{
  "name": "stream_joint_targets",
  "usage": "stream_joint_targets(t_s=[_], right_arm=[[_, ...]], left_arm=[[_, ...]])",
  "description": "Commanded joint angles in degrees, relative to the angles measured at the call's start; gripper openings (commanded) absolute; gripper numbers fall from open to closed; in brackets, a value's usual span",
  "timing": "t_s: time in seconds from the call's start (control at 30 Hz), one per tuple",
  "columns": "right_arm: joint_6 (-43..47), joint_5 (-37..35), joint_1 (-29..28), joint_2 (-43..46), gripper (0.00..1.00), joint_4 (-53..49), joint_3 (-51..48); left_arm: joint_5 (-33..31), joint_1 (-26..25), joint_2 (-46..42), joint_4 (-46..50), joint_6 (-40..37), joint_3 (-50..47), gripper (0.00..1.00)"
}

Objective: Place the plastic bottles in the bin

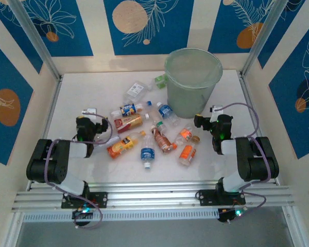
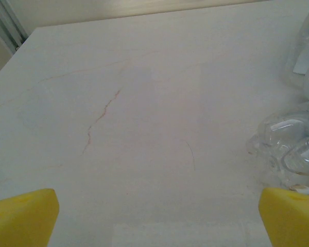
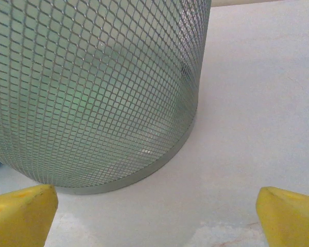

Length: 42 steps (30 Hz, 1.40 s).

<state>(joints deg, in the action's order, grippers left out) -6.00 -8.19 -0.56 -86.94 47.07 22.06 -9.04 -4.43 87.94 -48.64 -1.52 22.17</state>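
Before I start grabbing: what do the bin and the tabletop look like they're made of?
The bin: diamond-pattern mesh with a solid band at its base, probably painted metal, pale grey-green and matte. Something pale seems to line the inside. The tabletop: smooth, matte white with faint reddish hairline marks, possibly laminate or painted board.

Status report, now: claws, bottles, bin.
Both open, empty: left claw beside a clear bottle, right claw facing bin base. Visible plastic bottles lie scattered on table, none gripped.
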Motion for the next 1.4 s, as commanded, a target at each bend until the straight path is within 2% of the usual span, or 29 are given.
stream_joint_targets(t_s=[0.0, 0.87, 0.97, 1.17, 1.37], right_arm=[[-0.6, -0.8, -0.1, -0.3, 0.99, 0.5, 1.1], [-0.6, -0.7, -0.1, -0.2, 0.99, 0.7, 1.0], [-1.2, -1.7, 0.0, 0.8, 0.99, -1.8, 1.8], [-2.9, -5.8, -0.1, 7.4, 0.99, -15.9, 6.6], [-13.3, -13.9, 0.0, 15.9, 0.99, -43.1, 15.9]], left_arm=[[1.1, -0.4, 0.0, -0.6, -0.2, 0.1, 1.00], [1.5, -0.4, -0.1, -0.5, -0.3, 0.1, 1.00], [0.9, -0.3, -1.6, 2.5, 0.0, 1.0, 1.00], [-0.5, -0.3, -9.8, 9.9, 0.3, 1.5, 1.00], [0.9, -0.4, -19.1, 19.3, 2.4, 3.1, 1.00]])
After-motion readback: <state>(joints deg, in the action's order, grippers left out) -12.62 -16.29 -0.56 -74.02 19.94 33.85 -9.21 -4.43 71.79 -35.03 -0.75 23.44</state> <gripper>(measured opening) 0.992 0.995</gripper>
